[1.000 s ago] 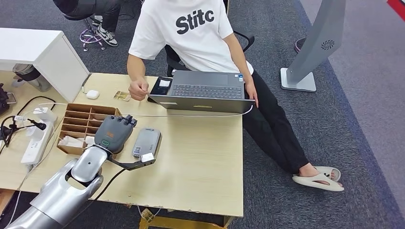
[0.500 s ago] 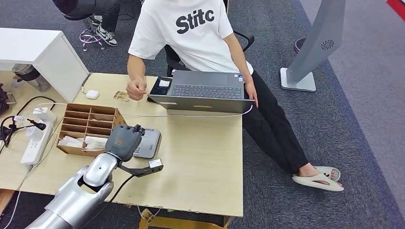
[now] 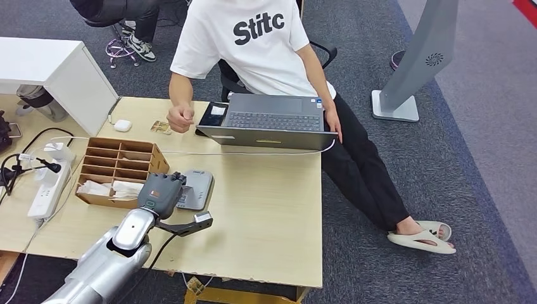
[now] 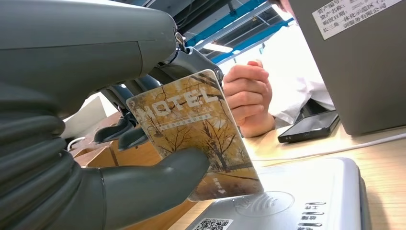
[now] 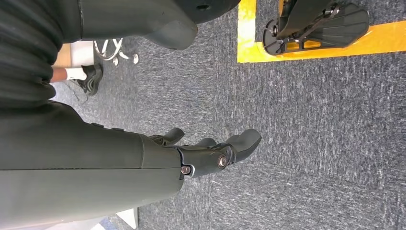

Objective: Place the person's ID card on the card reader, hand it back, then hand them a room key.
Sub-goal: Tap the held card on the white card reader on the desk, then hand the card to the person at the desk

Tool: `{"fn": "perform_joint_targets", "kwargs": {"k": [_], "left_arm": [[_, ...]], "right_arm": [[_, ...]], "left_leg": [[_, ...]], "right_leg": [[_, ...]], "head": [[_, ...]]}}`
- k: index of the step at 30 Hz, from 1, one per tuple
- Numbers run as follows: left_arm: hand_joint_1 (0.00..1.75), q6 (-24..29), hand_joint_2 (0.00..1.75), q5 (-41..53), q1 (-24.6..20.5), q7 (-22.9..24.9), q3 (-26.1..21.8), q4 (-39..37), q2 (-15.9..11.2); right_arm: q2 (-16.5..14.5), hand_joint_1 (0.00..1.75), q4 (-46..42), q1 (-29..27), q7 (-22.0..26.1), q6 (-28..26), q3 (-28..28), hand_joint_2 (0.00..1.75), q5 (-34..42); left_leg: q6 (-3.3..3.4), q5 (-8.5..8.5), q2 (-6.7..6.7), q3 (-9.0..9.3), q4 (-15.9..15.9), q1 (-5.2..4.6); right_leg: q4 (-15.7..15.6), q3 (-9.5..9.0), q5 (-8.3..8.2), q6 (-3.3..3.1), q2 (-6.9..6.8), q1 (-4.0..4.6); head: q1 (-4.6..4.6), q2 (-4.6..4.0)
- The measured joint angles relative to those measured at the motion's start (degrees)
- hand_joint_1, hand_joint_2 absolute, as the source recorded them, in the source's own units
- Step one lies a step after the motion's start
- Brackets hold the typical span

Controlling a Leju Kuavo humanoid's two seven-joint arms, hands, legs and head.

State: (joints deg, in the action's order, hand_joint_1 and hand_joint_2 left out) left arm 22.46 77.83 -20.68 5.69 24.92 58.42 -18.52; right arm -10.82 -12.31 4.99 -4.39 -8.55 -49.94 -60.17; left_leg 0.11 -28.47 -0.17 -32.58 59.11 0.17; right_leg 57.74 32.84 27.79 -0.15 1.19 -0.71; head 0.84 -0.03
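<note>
While the left hand (image 4: 119,158) grips 1 room key (image 4: 196,136), the right hand (image 5: 206,153) hangs slack, holding nothing.

The room key (image 4: 196,139) is a card printed with autumn trees in yellow and brown and the word HOTEL across its top. It stands nearly upright, tilted a little, pinched between the thumb and dark fingers of the left hand (image 3: 159,192), just above the card reader (image 3: 195,188). The card reader is a flat grey slab with rounded corners and a contactless mark, lying on the table at 3 o'clock of the wooden organizer.
</note>
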Motion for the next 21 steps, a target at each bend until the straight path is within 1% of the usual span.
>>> {"fn": "perform_joint_targets", "kwargs": {"k": [7,11,16,21], "left_arm": [[1.75,3.1,1.75,-0.7,-0.9,-2.1,-1.1,-3.9,1.0],[1.75,4.7,1.75,-1.3,-1.2,-3.4,-2.0,-4.8,1.5],[1.75,5.2,1.75,-3.3,-1.5,-5.4,-3.4,-4.0,1.7],[1.75,5.2,1.75,-4.8,-3.2,-7.0,-4.4,-0.4,1.5]], "right_arm": [[0.0,0.0,0.0,0.0,-0.2,0.2,0.0,1.75,-0.3],[0.0,0.0,0.0,0.1,-0.2,0.3,0.0,1.75,-0.4],[0.0,0.0,0.0,0.1,-0.2,0.3,0.0,1.75,-0.5],[0.0,0.0,0.0,0.2,-0.2,0.3,0.1,1.75,-0.8]], "left_leg": [[-0.01,0.01,-0.02,0.01,0.0,0.0],[-0.03,0.02,-0.03,0.02,0.0,0.0],[-0.03,0.03,-0.03,0.01,0.0,0.0],[-0.03,0.03,-0.06,0.0,0.0,0.0]], "right_leg": [[0.0,-0.02,-0.01,0.0,-0.02,0.0],[0.0,-0.02,-0.01,-0.01,-0.02,0.0],[0.0,-0.01,-0.01,-0.01,-0.02,0.0],[0.0,0.0,-0.01,-0.01,-0.04,0.0]], "head": [[0.01,-0.01],[0.01,0.01],[0.01,0.0],[0.0,0.01]]}}
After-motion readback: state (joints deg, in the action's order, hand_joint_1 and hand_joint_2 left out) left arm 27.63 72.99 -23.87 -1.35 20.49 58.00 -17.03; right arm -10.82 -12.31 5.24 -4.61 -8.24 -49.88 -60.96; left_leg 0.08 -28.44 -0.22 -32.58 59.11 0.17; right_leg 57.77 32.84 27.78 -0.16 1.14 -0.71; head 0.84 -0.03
